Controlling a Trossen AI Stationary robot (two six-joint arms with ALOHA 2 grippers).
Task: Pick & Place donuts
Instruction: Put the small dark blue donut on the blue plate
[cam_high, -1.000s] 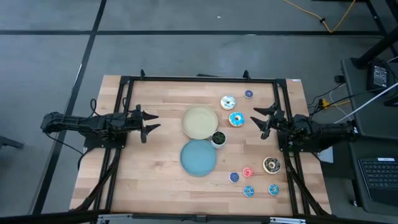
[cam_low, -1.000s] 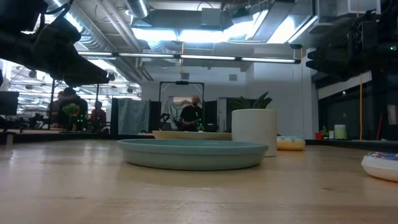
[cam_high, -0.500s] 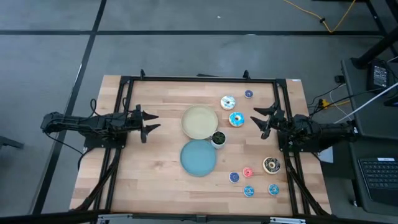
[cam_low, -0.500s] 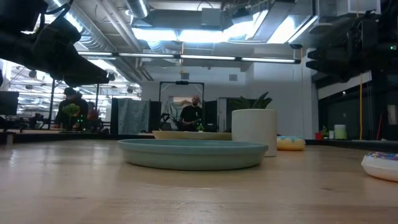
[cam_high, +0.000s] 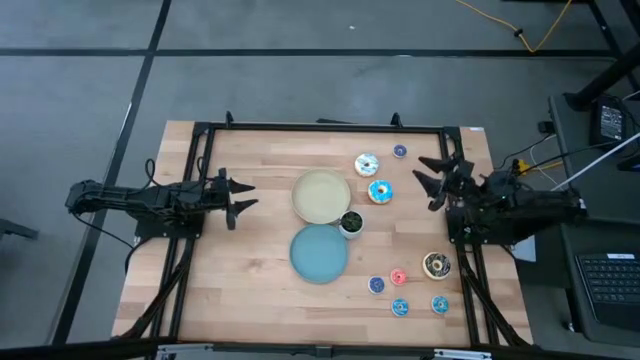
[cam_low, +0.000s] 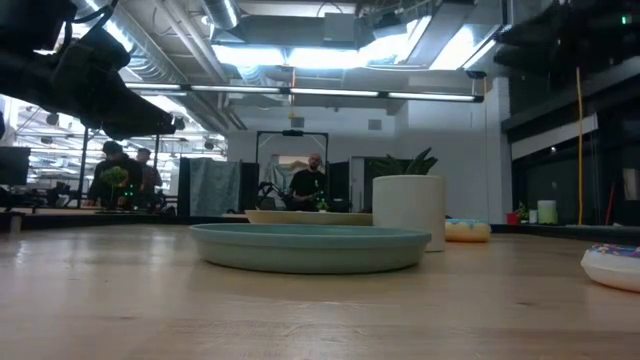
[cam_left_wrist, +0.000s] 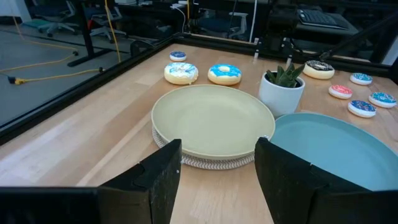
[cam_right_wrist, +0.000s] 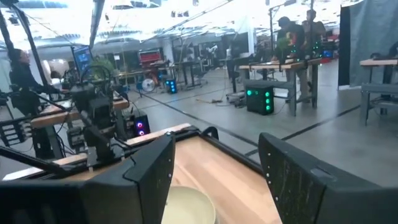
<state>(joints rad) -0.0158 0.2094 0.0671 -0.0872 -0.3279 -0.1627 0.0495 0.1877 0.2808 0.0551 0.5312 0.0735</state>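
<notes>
High view: donuts (cam_high: 379, 191) spread over right half of counter (cam_high: 250, 270). Right gripper (cam_high: 437, 175) at right edge, jaws open, empty. Left gripper (cam_high: 238, 194) mid-left, jaws open. Left wrist view: donuts upper frame, beyond cream plate (cam_left_wrist: 211, 121).

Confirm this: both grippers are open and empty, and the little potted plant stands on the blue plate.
Not quite. The potted plant stands on the table beside the blue plate, as the high view shows. The left gripper and right gripper are open and empty.
</notes>
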